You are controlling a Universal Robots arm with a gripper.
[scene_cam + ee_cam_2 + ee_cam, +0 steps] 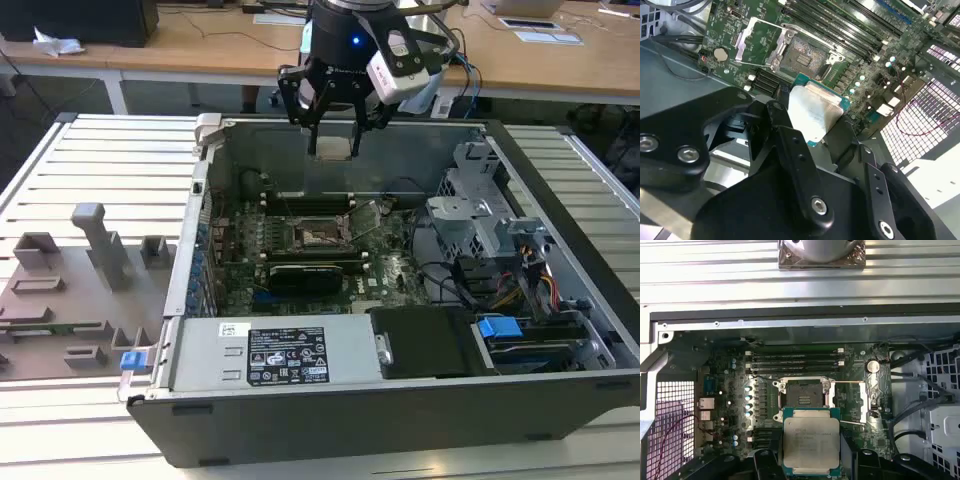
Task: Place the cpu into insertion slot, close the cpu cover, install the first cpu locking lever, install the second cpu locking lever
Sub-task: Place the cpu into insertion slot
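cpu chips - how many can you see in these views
1. The cpu is gripped in the hand, held up off the motherboard near the open, empty insertion slot. Parts of the case interior are hidden, so another can't be ruled out.

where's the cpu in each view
Exterior view: small square silvery-beige metal cpu held in the black gripper, high over the open case.
First wrist view: cpu face-on, bordering the square dark silver-rimmed insertion slot.
Second wrist view: cpu at a slant, near that slot.
Shared landmark: that empty slot.
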